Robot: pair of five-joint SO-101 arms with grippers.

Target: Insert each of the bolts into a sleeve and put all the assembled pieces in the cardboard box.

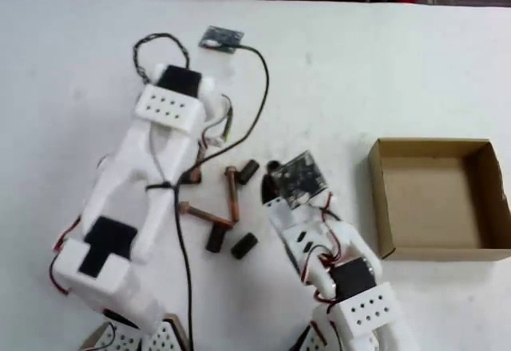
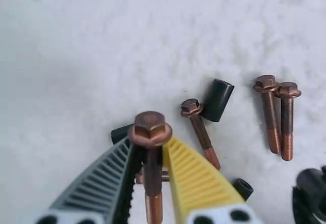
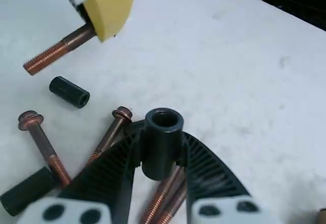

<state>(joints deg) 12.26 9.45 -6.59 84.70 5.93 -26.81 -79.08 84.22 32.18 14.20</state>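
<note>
high view: the cardboard box (image 1: 382,199) sits open at the right of the white table (image 1: 359,72), well apart from the loose parts. bare table lies between them, and there is wide room toward the far edge. the left arm (image 1: 136,175) lies across the left side. the right arm (image 1: 319,247) comes up from the near edge, close to the box's near corner. loose bolts (image 1: 232,191) and loose sleeves (image 1: 243,245) crowd the gap between the two arms. a black cable (image 1: 259,88) loops over the table near a small circuit board (image 1: 220,39). both sets of jaws are hard to make out here.

left wrist view: the left gripper (image 2: 150,143) has its grey and yellow jaws closed on the held bolt (image 2: 150,128), head out past the fingertips. three bolts and a sleeve lie on the table beyond. another sleeve is half hidden behind the grey finger (image 2: 102,178), and a dark shape is cut off at the picture's edge.

right wrist view: the right gripper (image 3: 162,141) clamps the held sleeve (image 3: 163,124) between black jaws, bore facing outward. the held bolt's threaded end hangs well apart from it. two bolts run partly hidden under the fingers.
</note>
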